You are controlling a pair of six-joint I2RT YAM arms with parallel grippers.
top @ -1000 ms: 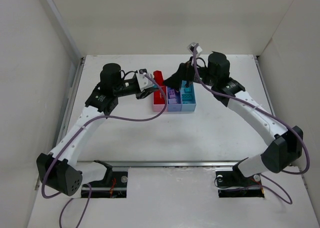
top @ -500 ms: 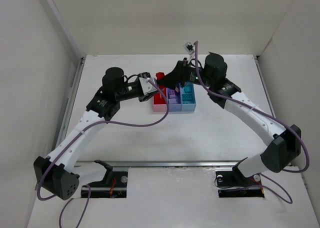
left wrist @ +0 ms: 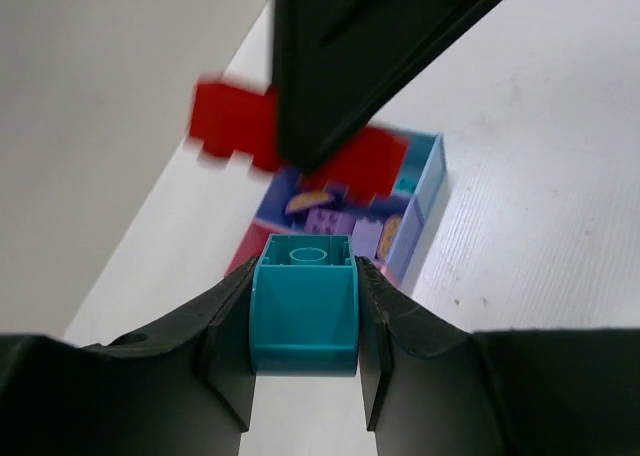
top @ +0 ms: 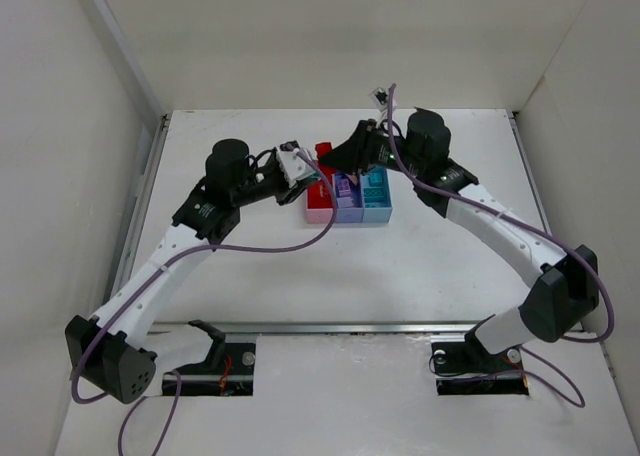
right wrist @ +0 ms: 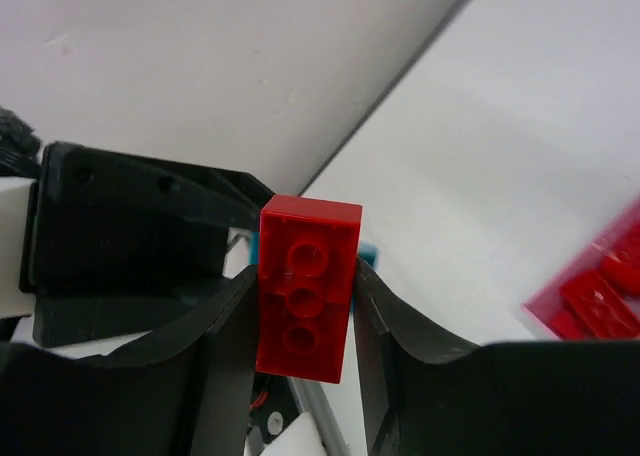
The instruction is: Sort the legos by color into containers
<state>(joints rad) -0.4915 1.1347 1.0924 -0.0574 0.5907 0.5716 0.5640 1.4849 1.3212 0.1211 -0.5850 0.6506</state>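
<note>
Left wrist shows left claw (left wrist: pixel 305 321) gripping a teal brick (left wrist: pixel 305 306); right claw (right wrist: pixel 305 311) grips a red brick (right wrist: pixel 306 288).

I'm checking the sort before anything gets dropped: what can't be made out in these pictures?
Top view: left arm and right arm cover the bins' far half; bricks inside too small to count.
Left wrist view: beyond the held teal brick, the red brick is blurred, partly behind a dark casing.
Right wrist view: red pieces blurred, cut off by the right edge.
</note>
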